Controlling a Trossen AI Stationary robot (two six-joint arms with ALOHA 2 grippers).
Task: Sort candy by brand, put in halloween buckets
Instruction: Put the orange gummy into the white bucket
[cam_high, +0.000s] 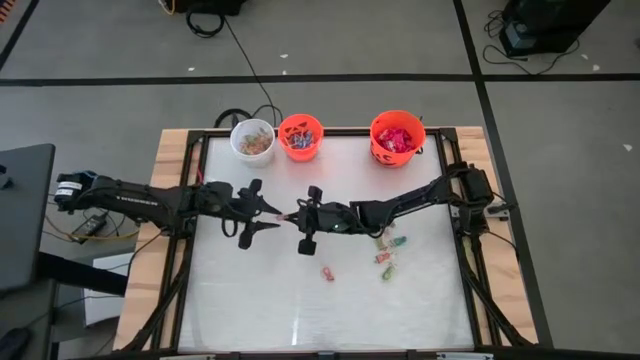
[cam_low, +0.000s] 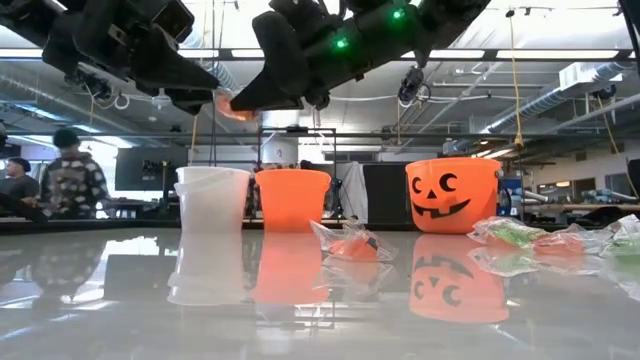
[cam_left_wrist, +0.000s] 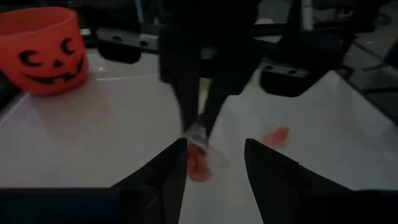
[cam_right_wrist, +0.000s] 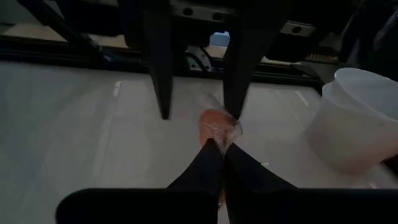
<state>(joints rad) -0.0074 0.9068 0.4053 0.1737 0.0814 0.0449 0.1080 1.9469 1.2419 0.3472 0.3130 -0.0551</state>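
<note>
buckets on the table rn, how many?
3, all along the table's far edge in the high view: white bucket on the left, small orange bucket touching or nearly touching it, larger orange bucket apart to the right. None seems hidden.

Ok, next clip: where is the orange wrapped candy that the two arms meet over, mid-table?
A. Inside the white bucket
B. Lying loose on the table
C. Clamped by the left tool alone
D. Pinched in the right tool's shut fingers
D. In the right wrist view the right tool is shut on the orange wrapped candy, while the left tool stands open around it, fingers apart on either side.
</note>
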